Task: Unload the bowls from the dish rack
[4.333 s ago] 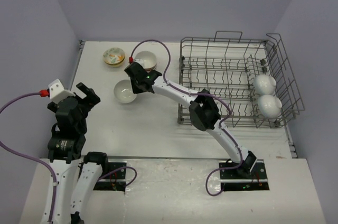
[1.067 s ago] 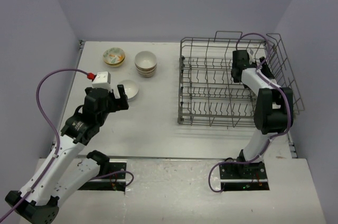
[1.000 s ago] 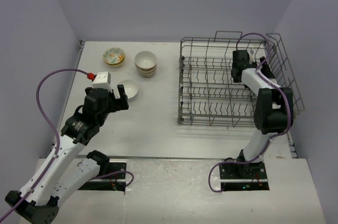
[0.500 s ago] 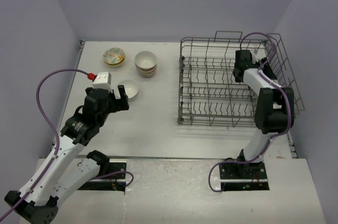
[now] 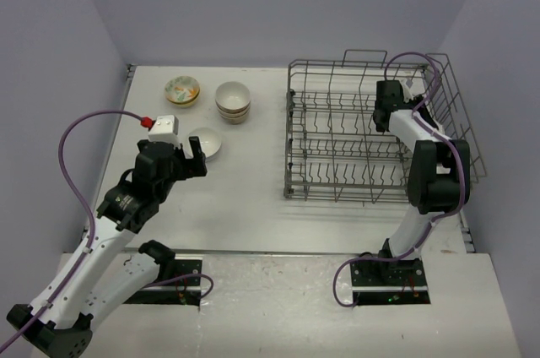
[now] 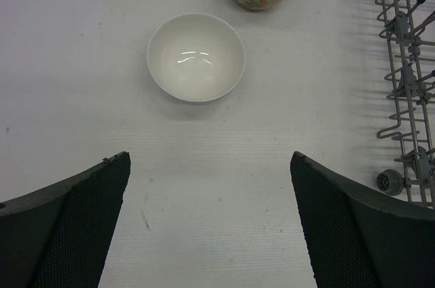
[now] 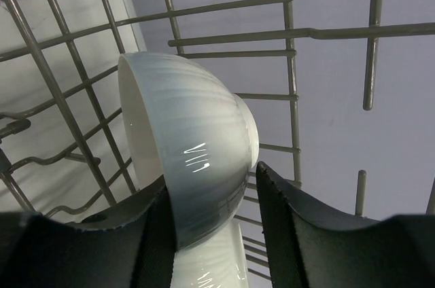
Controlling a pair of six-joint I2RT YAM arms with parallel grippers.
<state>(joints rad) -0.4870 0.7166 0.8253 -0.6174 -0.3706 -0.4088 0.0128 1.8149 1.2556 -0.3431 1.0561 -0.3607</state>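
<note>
Since the earliest view both arms have changed places: the left one has moved to the right, and the right one has swung away from the set-down bowls and over into the rack. At the left, the left gripper (image 6: 209, 156) hovers with its fingers spread wide and nothing between them, just short of a plain white bowl (image 6: 196, 57) standing upright on the table (image 5: 245, 206). Beyond it sit a floral bowl (image 5: 182, 90) and, to its right, a stack of cream bowls (image 5: 233, 101). Further right stands the dish rack (image 5: 333, 63), where the right gripper (image 7: 212, 186) is down among the wires at the far right side. Its fingers have drawn in close on either side of a white bowl on edge (image 7: 187, 138), seemingly touching it, though I cannot tell whether the hold is firm yet; a second white bowl (image 7: 211, 264) shows just below. The step in hand looks like taking one of the last two bowls, so the task seems well along. Next, I judge, the grip must settle before a lift straight up clear of the tines, so the bowl does not catch a wire or knock its neighbour. The table is pale and matt, lightly scuffed, closed in by plain lilac walls (image 5: 278, 3).
</note>
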